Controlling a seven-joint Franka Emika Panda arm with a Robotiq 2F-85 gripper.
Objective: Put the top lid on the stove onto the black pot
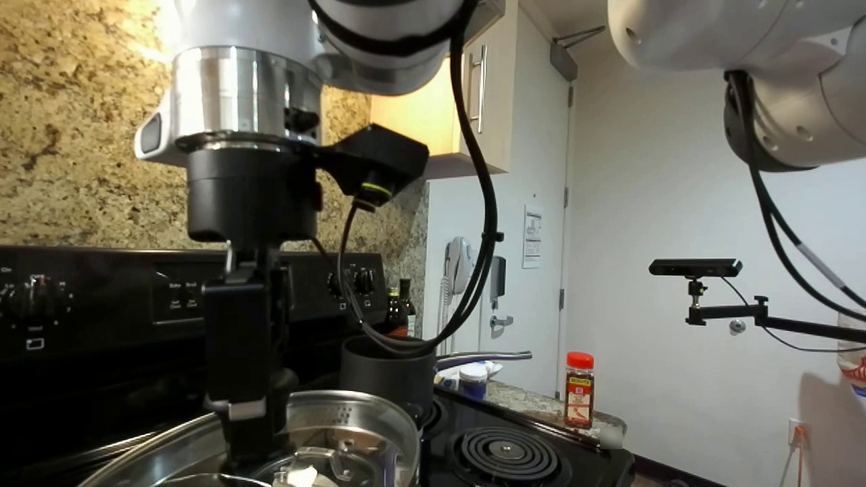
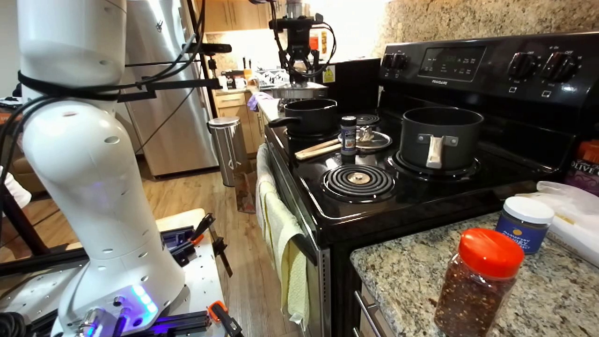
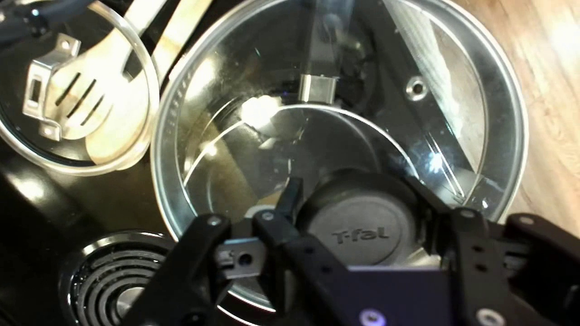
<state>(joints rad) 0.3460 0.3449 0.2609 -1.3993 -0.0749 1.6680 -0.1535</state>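
The lid [image 3: 340, 136] is clear glass with a wide steel rim and a black T-fal knob [image 3: 362, 226]. My gripper [image 3: 358, 213] has its fingers on both sides of this knob. In an exterior view the gripper [image 2: 299, 77] holds the lid [image 2: 299, 90] level, just above a shallow black pan. The lid also shows at the bottom of an exterior view [image 1: 352, 402], below the gripper [image 1: 254, 439]. The black pot [image 2: 442, 140] stands uncovered on a rear burner of the black stove [image 2: 402, 210]. It also shows behind the lid in an exterior view [image 1: 387, 372].
The shallow pan [image 2: 311, 117] sits on a front burner, handle outward. A smaller glass lid [image 3: 90, 90] lies on the stove with wooden utensils under it. A small bottle [image 2: 348, 135] stands beside them. The raised back panel [image 1: 115, 291] runs behind. A red-capped jar [image 2: 482, 281] stands on the counter.
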